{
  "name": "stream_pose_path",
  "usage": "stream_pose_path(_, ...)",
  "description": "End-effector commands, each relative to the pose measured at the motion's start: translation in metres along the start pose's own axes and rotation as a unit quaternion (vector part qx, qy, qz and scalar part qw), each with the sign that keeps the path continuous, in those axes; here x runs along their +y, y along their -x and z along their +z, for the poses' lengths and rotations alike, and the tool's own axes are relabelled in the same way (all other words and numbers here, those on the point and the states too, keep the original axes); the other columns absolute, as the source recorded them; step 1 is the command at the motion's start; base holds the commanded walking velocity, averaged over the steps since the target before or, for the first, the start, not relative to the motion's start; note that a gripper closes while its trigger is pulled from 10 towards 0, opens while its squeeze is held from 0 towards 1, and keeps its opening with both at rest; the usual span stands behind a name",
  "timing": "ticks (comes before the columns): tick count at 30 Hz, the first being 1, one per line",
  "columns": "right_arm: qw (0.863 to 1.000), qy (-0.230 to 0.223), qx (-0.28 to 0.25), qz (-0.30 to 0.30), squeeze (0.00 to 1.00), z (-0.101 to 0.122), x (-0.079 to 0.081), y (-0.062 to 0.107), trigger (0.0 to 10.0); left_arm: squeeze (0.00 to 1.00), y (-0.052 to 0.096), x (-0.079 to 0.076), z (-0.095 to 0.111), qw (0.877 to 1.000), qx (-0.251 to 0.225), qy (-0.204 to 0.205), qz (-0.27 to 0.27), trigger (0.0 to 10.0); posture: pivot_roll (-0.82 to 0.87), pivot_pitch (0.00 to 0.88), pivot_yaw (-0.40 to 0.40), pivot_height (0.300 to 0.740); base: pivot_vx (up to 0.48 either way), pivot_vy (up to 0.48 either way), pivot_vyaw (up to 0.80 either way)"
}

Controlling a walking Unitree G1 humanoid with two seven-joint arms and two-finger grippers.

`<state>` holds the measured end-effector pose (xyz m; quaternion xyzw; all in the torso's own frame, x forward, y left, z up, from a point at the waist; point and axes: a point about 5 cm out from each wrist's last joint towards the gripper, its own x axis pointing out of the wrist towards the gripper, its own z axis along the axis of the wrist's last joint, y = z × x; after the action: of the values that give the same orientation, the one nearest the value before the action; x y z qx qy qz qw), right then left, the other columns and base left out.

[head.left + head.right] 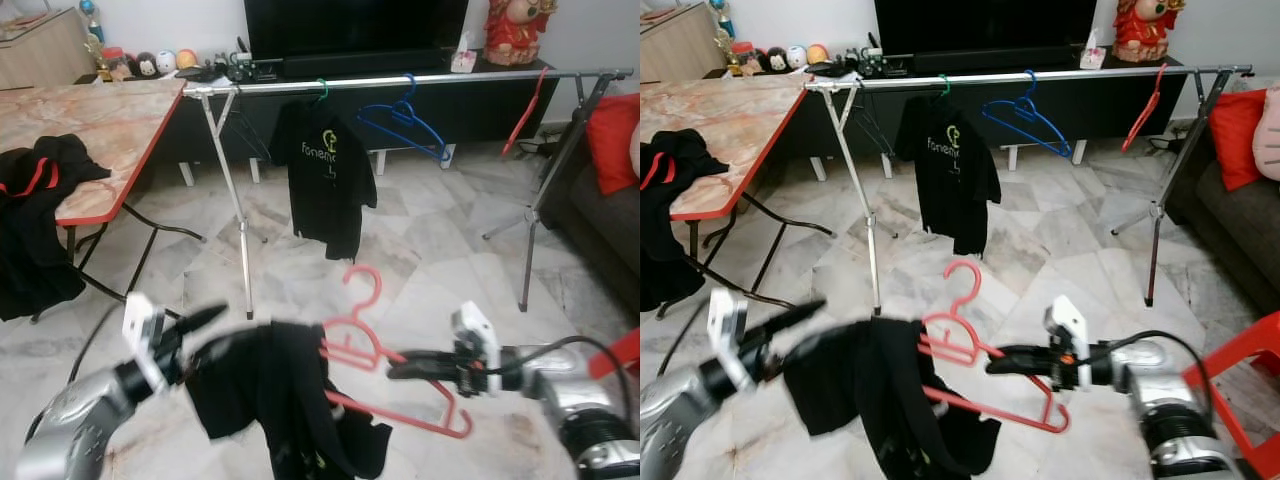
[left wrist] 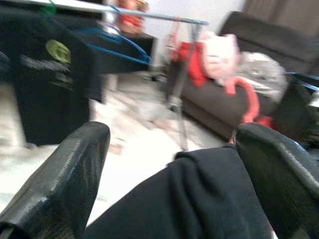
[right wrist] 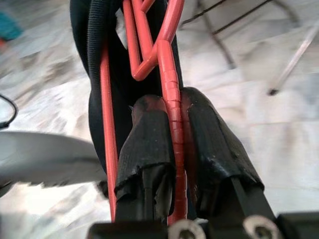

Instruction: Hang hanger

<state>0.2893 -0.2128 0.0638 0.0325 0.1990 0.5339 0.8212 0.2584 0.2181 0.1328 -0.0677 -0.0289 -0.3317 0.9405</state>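
Gripping the red hanger (image 3: 172, 94) between its two black fingers (image 3: 144, 144), the right gripper (image 1: 405, 368) is clenched on one of the hanger's thin bars, which runs straight up through the narrow slot between the jaws. Just beyond those fingertips the hanger's twisted neck and hook (image 1: 362, 285) rise, and a black shirt (image 1: 285, 395) drapes over the frame, hanging down below and ahead of the jaws. The left gripper (image 1: 205, 318) sits on the shirt's far side with its jaws spread wide; a fold of the black cloth lies between the two fingers (image 2: 60, 184), but they are not pressed on it. Well beyond both grippers stands a metal clothes rail (image 1: 400, 82) on splayed legs, carrying another black shirt (image 1: 325, 175) with pale lettering on a green hook, a blue hanger (image 1: 405, 122) beside it, and a second red hanger (image 1: 525, 112) near the rail's far end. Off to the left gripper's outer side is a marble-patterned table (image 1: 110, 120) with red edging and dark clothing (image 1: 40, 185) heaped on it. A dark sofa with a red cushion (image 1: 612, 140) lies out past the right gripper.
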Motion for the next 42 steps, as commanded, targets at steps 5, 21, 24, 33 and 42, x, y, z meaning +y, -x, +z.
stream_pose_path(5, 0.995, 0.041, -0.075, -0.054, 0.0, 0.026, -0.006, -0.015, 0.0, 0.0, -0.009, 0.002, 0.011, 0.996, -0.029, -0.055, 0.069, 10.0, -0.06, 0.0, 0.038, 0.74, 0.0, 0.0, 0.0)
stream_pose_path(21, 0.969, 0.11, -0.188, -0.119, 0.0, 0.082, -0.001, -0.055, 0.0, 0.0, -0.022, -0.004, -0.032, 0.969, 0.068, -0.184, 0.152, 10.0, -0.05, 0.0, 0.032, 0.74, 0.0, 0.0, 0.0)
stream_pose_path(24, 0.969, 0.119, -0.187, -0.112, 0.0, 0.085, 0.003, -0.058, 0.0, 0.0, -0.022, -0.004, -0.039, 0.963, 0.08, -0.198, 0.162, 10.0, -0.05, 0.0, 0.03, 0.74, 0.0, 0.0, 0.0)
stream_pose_path(33, 0.97, 0.135, -0.185, -0.083, 0.0, 0.093, 0.012, -0.066, 0.0, 0.0, -0.027, -0.005, -0.054, 0.963, 0.091, -0.171, 0.187, 10.0, -0.05, 0.0, 0.004, 0.74, 0.0, 0.0, 0.0)
stream_pose_path(42, 0.973, 0.133, -0.18, -0.064, 0.0, 0.093, 0.018, -0.073, 0.0, 0.0, -0.032, -0.022, -0.056, 0.984, 0.074, -0.11, 0.12, 10.0, -0.04, 0.0, 0.002, 0.74, 0.0, 0.0, 0.0)
